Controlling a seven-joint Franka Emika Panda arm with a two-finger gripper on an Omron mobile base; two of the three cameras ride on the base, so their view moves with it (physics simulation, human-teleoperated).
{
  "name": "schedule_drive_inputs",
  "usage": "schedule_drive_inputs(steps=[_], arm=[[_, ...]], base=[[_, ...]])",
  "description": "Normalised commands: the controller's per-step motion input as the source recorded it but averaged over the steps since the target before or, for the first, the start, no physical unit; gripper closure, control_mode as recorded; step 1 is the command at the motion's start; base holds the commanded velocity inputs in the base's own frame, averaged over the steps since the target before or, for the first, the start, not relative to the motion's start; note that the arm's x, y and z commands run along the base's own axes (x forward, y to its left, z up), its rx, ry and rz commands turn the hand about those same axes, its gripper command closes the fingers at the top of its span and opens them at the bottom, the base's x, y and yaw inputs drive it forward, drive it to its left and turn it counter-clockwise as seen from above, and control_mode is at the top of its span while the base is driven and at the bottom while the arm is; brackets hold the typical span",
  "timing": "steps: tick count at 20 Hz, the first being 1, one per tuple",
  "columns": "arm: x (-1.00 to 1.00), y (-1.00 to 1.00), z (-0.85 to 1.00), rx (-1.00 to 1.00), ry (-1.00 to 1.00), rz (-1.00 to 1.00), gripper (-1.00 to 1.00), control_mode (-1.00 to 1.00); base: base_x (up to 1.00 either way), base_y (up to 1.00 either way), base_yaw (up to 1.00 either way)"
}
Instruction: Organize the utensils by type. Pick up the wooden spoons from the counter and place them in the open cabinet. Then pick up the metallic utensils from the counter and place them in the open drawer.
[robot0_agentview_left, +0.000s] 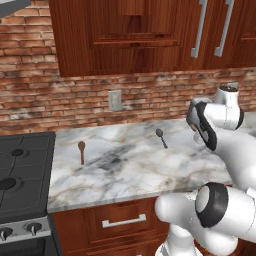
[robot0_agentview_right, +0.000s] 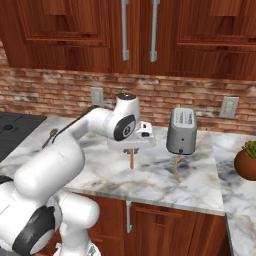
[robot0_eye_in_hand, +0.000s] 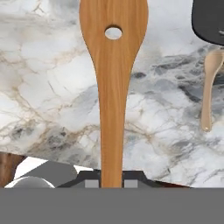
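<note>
My gripper (robot0_agentview_right: 132, 149) hangs over the marble counter (robot0_agentview_right: 105, 175), shut on the handle of a wooden spoon (robot0_agentview_right: 131, 160) whose flat blade has a hole in it (robot0_eye_in_hand: 113, 87) and points level towards the back of the counter. The fingertips (robot0_eye_in_hand: 91, 183) clamp the handle from both sides. A pale tan wooden spoon (robot0_agentview_right: 177, 170) (robot0_eye_in_hand: 209, 92) lies on the counter just right of it, in front of the toaster. A dark brown wooden spoon (robot0_agentview_left: 81, 150) lies further left, near the stove. The dark grey metal spoon (robot0_agentview_left: 161, 136) rests towards the back of the counter (robot0_agentview_left: 125, 170). The open cabinet and open drawer are out of view.
A grey toaster (robot0_agentview_right: 181, 131) stands at the back, right of the gripper. A potted plant (robot0_agentview_right: 245, 162) sits at the far right. The black stove (robot0_agentview_left: 22, 170) borders the counter on the left. Shut wall cabinets (robot0_agentview_right: 150, 30) hang overhead.
</note>
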Motion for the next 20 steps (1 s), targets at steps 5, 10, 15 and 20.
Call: schedule_drive_inputs(steps=[5, 10, 15, 20], arm=[[-0.98, 0.59, 0.65, -0.20, -0.07, 0.22, 1.00, -1.00], [-0.67, 0.73, 0.35, -0.25, 0.00, 0.38, 1.00, -1.00], [-0.36, 0.66, 0.23, -0.10, 0.00, 0.46, 1.00, -1.00], [0.00, 0.34, 0.11, 0.00, 0.00, 0.48, 1.00, -1.00]], base=[[0.00, 0.00, 0.00], [0.00, 0.00, 0.00], [0.00, 0.00, 0.00], [0.00, 0.00, 0.00]])
